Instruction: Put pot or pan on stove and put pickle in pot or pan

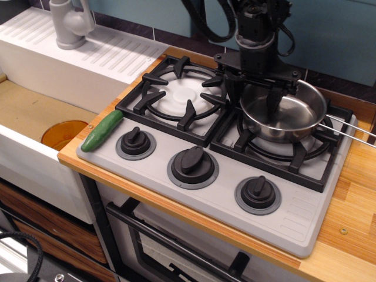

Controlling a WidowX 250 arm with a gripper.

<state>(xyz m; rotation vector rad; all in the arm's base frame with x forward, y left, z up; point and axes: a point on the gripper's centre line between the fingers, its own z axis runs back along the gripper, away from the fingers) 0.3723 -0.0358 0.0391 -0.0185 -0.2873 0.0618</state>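
The shiny steel pan (294, 120) sits on the right burner grate of the grey stove (223, 194), its wire handle pointing right. My gripper (254, 101) is open and lowered over the pan's left rim. One finger (234, 95) is outside the rim and the other finger (274, 106) is inside the pan. The green pickle (101, 130) lies on the stove's front left corner, beside the left knob, far from the gripper.
The left burner grate (176, 97) is bare. An orange disc (63, 134) lies in the sink at the left. A grey faucet (70, 23) stands on the white drainboard at the back left. Wooden counter runs along the right edge (358, 205).
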